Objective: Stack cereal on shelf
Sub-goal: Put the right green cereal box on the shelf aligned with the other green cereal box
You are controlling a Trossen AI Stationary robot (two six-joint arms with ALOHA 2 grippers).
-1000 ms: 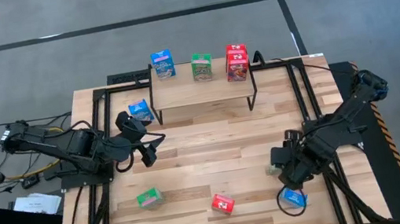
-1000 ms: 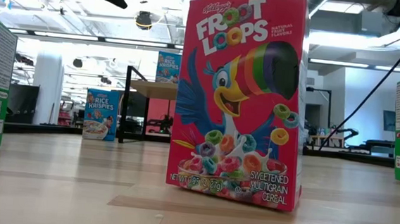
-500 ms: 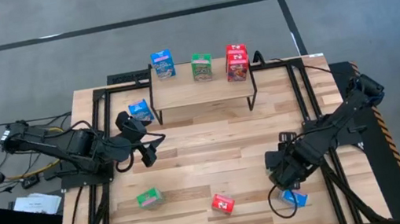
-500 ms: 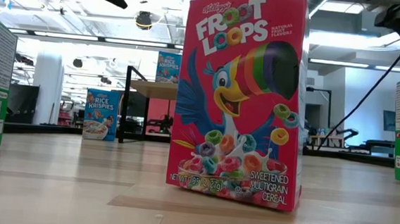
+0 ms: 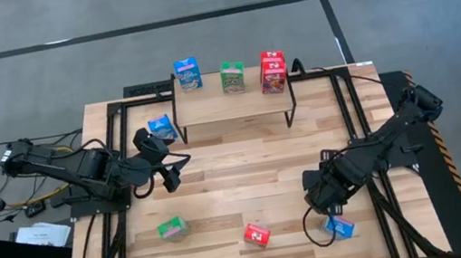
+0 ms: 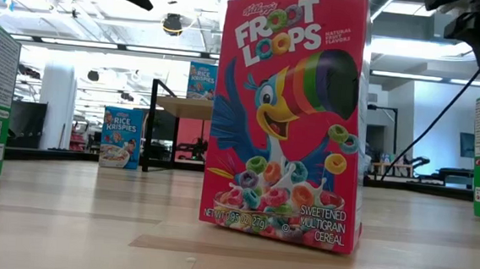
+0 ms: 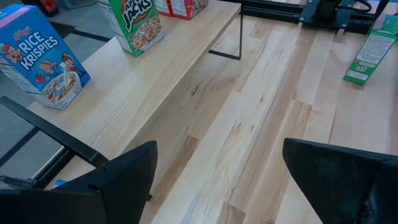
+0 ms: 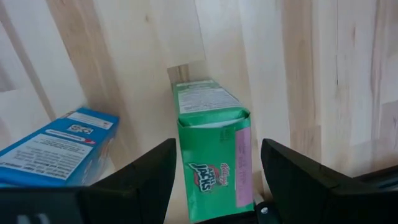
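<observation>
- Near the front right of the table, your right gripper hangs over a green box that stands between its two fingers; the wrist view shows the box top centred in the gap.
- Those fingers are part open, and you cannot tell from these views whether the pads already press the box sides, so treat it as not yet held.
- The box's narrow width lies across the gap and its long face runs along the fingers: that alignment is what the closing move depends on.
- A blue box stands upright just beside it, nearer the table's front edge; keep clear of it.
- The shelf sits at the far middle, with a blue, a green and two red boxes on it.
- Your left gripper waits wide open and empty, near the shelf's left leg.
</observation>
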